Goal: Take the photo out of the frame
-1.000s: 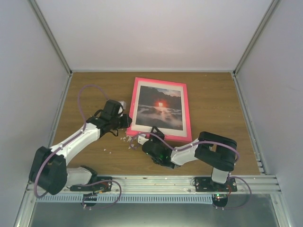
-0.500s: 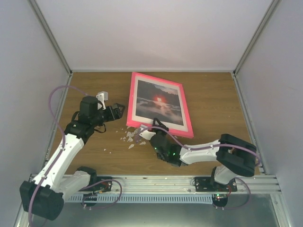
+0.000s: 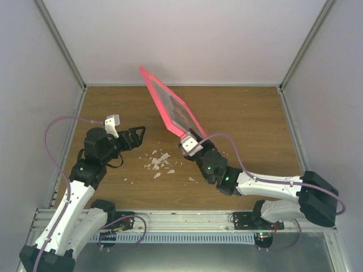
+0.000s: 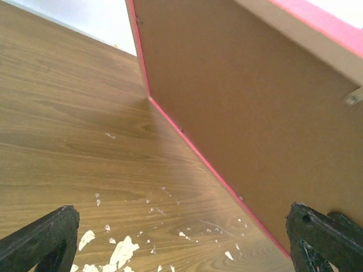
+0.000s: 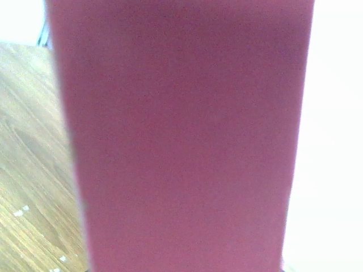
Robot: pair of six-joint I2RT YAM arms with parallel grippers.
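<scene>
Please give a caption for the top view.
Right gripper holds pink frame tilted steeply on edge; left gripper open nearby.

I'm in what looks like a robotics lab booth: bare white walls, metal posts, a wooden table, and a left arm and right arm bolted to a rail.

No writing, label, brand mark, number or sign can be read in any view. The frame shows its pink edge, its picture face and a plain brown back. The wooden surface carries only pale flecks, with no lettering on them.
</scene>
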